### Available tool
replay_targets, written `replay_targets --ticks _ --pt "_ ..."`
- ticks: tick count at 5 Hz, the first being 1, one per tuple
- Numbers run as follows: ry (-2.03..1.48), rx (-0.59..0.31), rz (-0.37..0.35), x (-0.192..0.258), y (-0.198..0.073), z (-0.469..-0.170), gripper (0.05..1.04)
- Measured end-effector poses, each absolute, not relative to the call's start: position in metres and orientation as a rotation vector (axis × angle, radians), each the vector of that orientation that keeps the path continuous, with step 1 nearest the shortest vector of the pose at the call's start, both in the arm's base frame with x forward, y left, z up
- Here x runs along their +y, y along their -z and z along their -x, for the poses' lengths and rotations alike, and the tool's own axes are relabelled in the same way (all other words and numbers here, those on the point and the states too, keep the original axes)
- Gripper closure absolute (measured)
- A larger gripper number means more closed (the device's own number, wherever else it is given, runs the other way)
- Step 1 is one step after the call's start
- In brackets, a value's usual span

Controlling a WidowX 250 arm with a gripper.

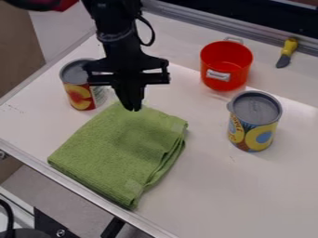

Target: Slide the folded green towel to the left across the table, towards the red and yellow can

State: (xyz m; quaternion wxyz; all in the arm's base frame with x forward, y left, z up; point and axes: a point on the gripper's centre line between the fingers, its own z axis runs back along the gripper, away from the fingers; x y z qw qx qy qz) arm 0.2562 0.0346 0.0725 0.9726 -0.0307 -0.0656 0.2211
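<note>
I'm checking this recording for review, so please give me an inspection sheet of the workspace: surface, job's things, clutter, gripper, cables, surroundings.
Surface: white table, with a few small dark marks near its left edge.
Job's things: green cloth, folded, lying flat below the gripper.
Clutter: peach can upright at left; pineapple can upright at right; red pot upright behind it; yellow-handled tool near the back.
Gripper: black gripper over the cloth's back corner; not touching it.
Cables: black cable loops beside the arm; another dark one curves at the lower left.
Surroundings: metal rail along the back; grey floor at lower left.
</note>
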Motion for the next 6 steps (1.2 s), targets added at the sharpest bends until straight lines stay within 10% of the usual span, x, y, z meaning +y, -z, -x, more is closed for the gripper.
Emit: replay_targets --ticks 3,6 --pt "-0.635 -0.195 0.036 0.051 -0.069 -0.324 1.013" --pt "-0.672 -0.167 0.018 0.054 -0.064 -0.349 0.333"
